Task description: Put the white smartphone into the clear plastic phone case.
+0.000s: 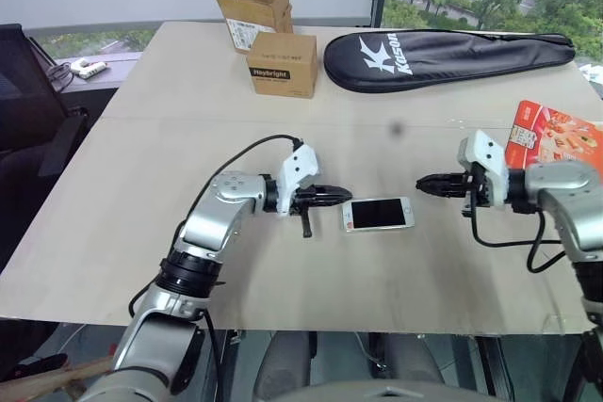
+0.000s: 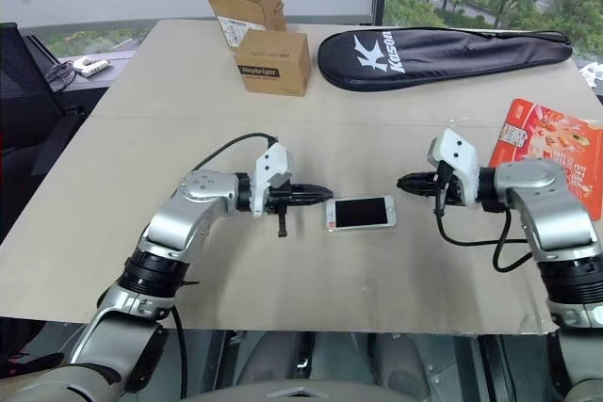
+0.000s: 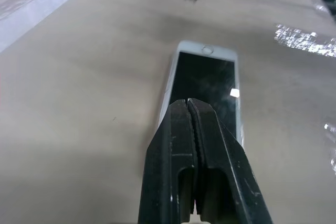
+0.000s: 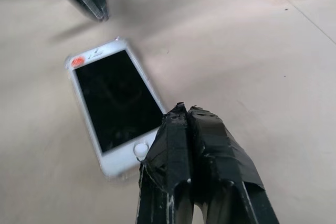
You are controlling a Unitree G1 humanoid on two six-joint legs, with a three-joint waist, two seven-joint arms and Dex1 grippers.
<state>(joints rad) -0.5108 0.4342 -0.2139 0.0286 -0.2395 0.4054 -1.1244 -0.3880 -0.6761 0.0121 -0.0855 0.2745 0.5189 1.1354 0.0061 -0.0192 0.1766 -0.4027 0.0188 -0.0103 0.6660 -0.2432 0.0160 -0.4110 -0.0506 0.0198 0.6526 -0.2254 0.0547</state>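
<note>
Between my two grippers the phone [image 1: 378,214] lies flat on the table [image 1: 188,120], screen up; a clear rim around its edge in the right wrist view suggests the case [image 4: 70,70] is on it, though I can't be sure. My left gripper [image 1: 341,197] hovers just beside one short end, fingers pressed together on nothing. My right gripper [image 1: 421,182] sits off the other end, apart from it, likewise closed and empty.

White smartphone [image 1: 378,214]: glossy black glass screen; table [image 1: 170,261]: matt, smooth beige board; boxes [image 1: 282,64]: brown cardboard; racket cover [image 1: 443,56]: black cloth
</note>
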